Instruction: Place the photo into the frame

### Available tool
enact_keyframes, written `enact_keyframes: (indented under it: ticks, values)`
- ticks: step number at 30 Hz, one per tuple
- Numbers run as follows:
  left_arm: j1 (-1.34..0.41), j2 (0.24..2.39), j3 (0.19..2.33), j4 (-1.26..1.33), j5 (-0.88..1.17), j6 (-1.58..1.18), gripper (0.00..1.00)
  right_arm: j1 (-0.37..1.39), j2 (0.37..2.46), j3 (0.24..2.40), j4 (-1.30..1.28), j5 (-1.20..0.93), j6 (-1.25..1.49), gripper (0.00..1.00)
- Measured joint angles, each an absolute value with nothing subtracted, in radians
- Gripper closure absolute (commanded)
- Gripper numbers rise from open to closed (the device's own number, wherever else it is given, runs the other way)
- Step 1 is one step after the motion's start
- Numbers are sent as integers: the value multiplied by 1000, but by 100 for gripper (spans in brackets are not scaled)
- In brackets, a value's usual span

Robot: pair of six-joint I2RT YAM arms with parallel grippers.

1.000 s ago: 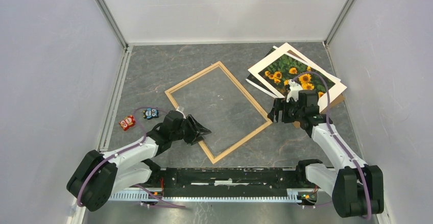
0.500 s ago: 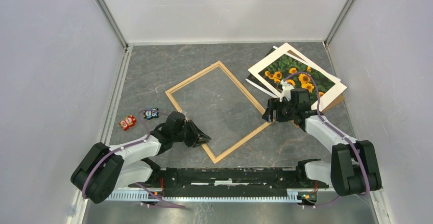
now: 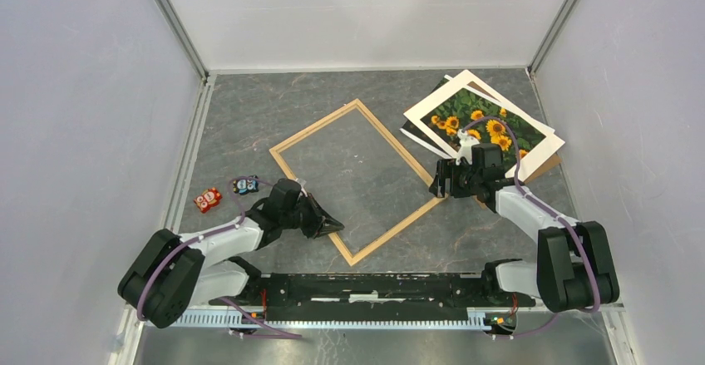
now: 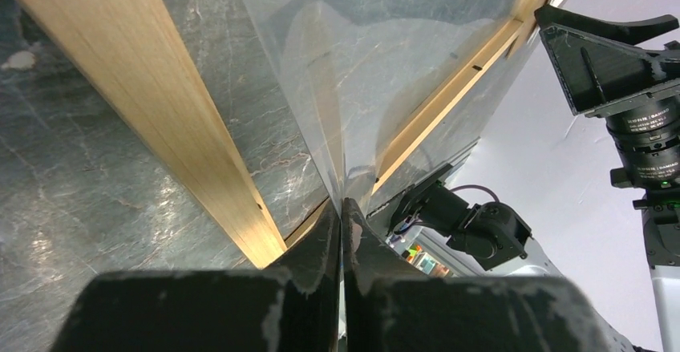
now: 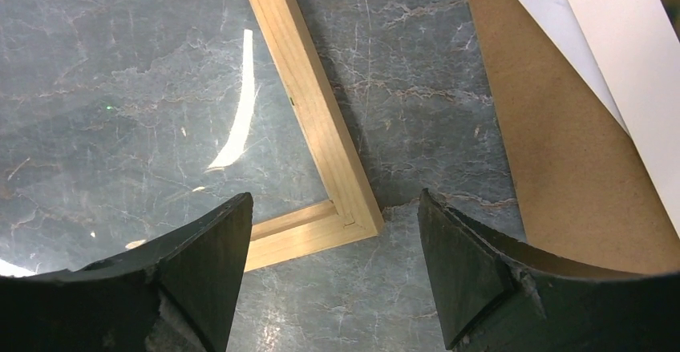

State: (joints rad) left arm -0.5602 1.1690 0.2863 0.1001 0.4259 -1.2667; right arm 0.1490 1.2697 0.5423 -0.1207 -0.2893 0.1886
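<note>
Your left gripper has just closed. A second ago its jaws stood half apart at the near-left strip of the frame; now they are pressed together. In the left wrist view they appear to pinch the edge of a clear pane that slants up out of the frame, so the glazing looks to be caught rather than the wood. The arm has also drawn back a little toward the near edge of the counter.

Your right gripper has stayed spread and holds nothing. It has shifted slightly and now hangs over the frame's right-hand corner, which lies between its fingers in the right wrist view, just beside the brown backing board.

The frame has not moved: it lies flat in the middle of the counter, turned like a diamond. The photo is not in it. It sits face up in the far right corner of the counter, on top of the backing board and some white sheets, untouched.

For the task, this reads as preparation only. If the pinch is on the pane, you are probably lifting or steadying the glazing before the print goes in. Check that the pane does not flex or slip, because the grip is on a thin edge. The photo has yet to be picked up.
</note>
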Motion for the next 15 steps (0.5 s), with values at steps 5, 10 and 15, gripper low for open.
enact_keyframes:
  ticks: [5, 10, 15]
  values:
    - [-556, 1164, 286, 120, 445, -1267, 98, 149, 1271, 542, -113, -274, 198, 19]
    - [-556, 1117, 273, 191, 456, -1269, 98, 137, 1238, 542, -113, -246, 225, 18]
    - [-556, 1069, 272, 225, 457, -1269, 98, 60, 1207, 540, -85, -278, 273, 20]
